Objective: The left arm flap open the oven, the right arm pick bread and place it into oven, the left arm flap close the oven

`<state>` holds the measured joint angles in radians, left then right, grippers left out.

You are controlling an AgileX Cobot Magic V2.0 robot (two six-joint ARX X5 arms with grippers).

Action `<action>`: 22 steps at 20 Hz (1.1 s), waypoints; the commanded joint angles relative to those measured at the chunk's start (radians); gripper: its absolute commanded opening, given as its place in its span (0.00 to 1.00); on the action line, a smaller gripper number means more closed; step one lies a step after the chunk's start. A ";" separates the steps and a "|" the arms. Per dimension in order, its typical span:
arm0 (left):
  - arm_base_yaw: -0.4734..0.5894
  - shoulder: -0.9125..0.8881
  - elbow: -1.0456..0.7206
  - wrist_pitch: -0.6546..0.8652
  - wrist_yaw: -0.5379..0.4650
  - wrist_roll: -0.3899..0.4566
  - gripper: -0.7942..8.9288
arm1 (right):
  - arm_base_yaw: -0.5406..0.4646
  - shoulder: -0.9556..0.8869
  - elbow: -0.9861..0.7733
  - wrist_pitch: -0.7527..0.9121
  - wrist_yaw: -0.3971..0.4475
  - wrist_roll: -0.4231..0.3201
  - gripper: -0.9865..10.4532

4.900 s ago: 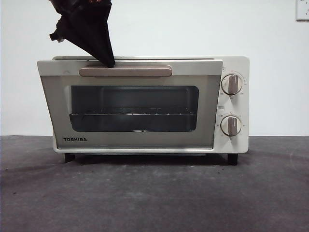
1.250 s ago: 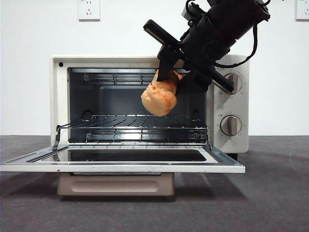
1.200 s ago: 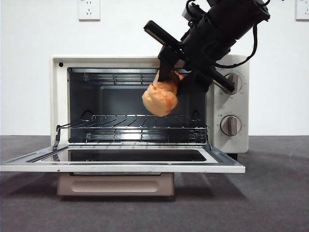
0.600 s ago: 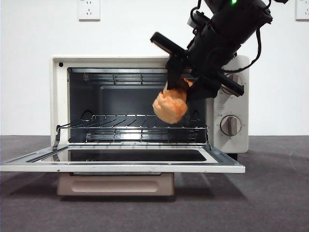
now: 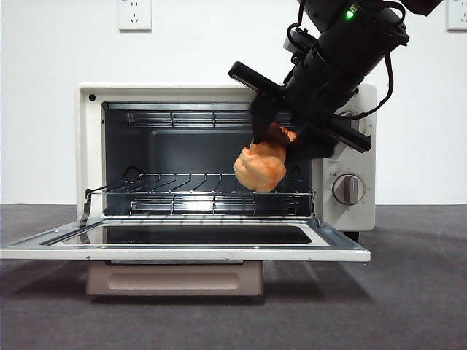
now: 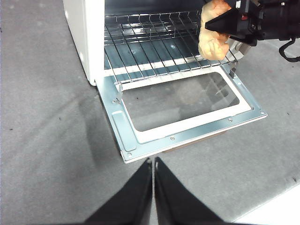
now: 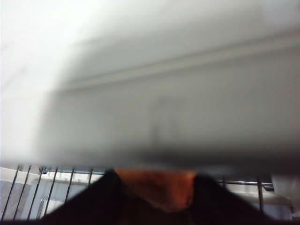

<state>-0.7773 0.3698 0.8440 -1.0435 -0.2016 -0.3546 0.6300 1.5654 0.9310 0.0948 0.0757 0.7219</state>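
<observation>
The cream-white oven point(image 5: 91, 146) stands with its door point(image 5: 182, 248) flapped fully down and flat; its wire rack point(image 5: 197, 186) is bare. My right gripper point(image 5: 273, 146) is partly open around the golden-orange bread point(image 5: 259, 166) and holds it tilted at the right side of the oven's mouth, just above the rack. The bread also shows in the right wrist view point(image 7: 157, 185) between my jaws and in the left wrist view point(image 6: 212, 35). My left gripper point(image 6: 153, 161) is shut and empty, back from the open door point(image 6: 183, 136), over the table.
The oven's two knobs point(image 5: 348, 188) sit on its right panel, partly behind my right arm. The taupe handle point(image 5: 175, 278) hangs under the lowered door. A dark grey table point(image 5: 408, 292) spreads in front. A white wall stands behind.
My right gripper has carried the bread to the right and down, from high in the oven's mouth to just above the rack. The door was only ajar 4 s ago and is open now.
</observation>
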 commanded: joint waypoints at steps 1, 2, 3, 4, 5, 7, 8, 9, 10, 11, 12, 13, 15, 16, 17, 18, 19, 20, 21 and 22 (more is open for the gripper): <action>-0.008 0.001 0.015 0.011 0.000 -0.002 0.09 | 0.009 0.016 0.019 0.008 0.004 -0.006 0.46; -0.008 0.001 0.015 0.011 0.000 -0.002 0.09 | 0.009 0.016 0.019 0.008 0.004 -0.012 0.48; -0.008 0.001 0.015 0.011 0.000 -0.001 0.09 | 0.009 0.016 0.019 0.008 0.002 -0.024 0.49; -0.008 0.001 0.015 0.011 0.000 0.002 0.09 | 0.009 0.016 0.019 0.008 -0.002 -0.042 0.49; -0.008 0.001 0.015 0.011 -0.001 0.005 0.09 | 0.009 0.016 0.019 0.005 -0.010 -0.060 0.49; -0.008 0.001 0.015 0.011 -0.007 0.012 0.09 | 0.009 0.011 0.019 -0.008 -0.027 -0.074 0.49; -0.008 0.001 0.015 0.011 -0.014 0.013 0.09 | 0.009 0.002 0.019 -0.024 -0.027 -0.078 0.49; -0.008 0.001 0.015 0.011 -0.019 0.013 0.09 | 0.010 -0.003 0.019 -0.031 -0.028 -0.082 0.49; -0.008 0.002 0.015 0.011 -0.020 0.013 0.09 | 0.010 -0.015 0.019 -0.045 -0.031 -0.088 0.49; -0.008 0.002 0.015 0.012 -0.020 0.013 0.09 | 0.013 -0.030 0.019 -0.057 -0.033 -0.100 0.49; -0.008 0.002 0.015 0.012 -0.021 0.013 0.09 | 0.018 -0.043 0.019 -0.066 -0.034 -0.110 0.49; -0.008 0.002 0.015 0.011 -0.027 0.014 0.09 | 0.023 -0.061 0.019 -0.079 -0.040 -0.117 0.49; -0.008 0.003 0.014 0.011 -0.046 0.013 0.09 | 0.037 -0.122 0.019 -0.135 -0.069 -0.128 0.49; -0.008 0.009 0.014 0.011 -0.046 0.013 0.09 | 0.051 -0.164 0.019 -0.181 -0.079 -0.136 0.49; -0.008 0.018 0.014 0.010 -0.046 0.013 0.09 | 0.068 -0.204 0.019 -0.229 -0.079 -0.144 0.49; -0.008 0.032 0.013 0.010 -0.043 0.013 0.09 | 0.087 -0.248 0.019 -0.277 -0.079 -0.158 0.49; -0.008 0.053 0.013 0.009 -0.032 0.014 0.09 | 0.106 -0.292 0.019 -0.325 -0.079 -0.175 0.49; -0.008 0.079 0.013 0.006 -0.013 0.014 0.09 | 0.125 -0.339 0.019 -0.375 -0.079 -0.193 0.49; -0.008 0.098 0.013 0.006 0.002 0.014 0.09 | 0.137 -0.368 0.019 -0.405 -0.079 -0.205 0.49; -0.008 0.120 0.013 0.005 0.021 0.014 0.09 | 0.150 -0.400 0.019 -0.436 -0.079 -0.217 0.49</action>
<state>-0.7773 0.4728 0.8440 -1.0443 -0.1940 -0.3508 0.7685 1.1763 0.9329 -0.3332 -0.0048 0.5430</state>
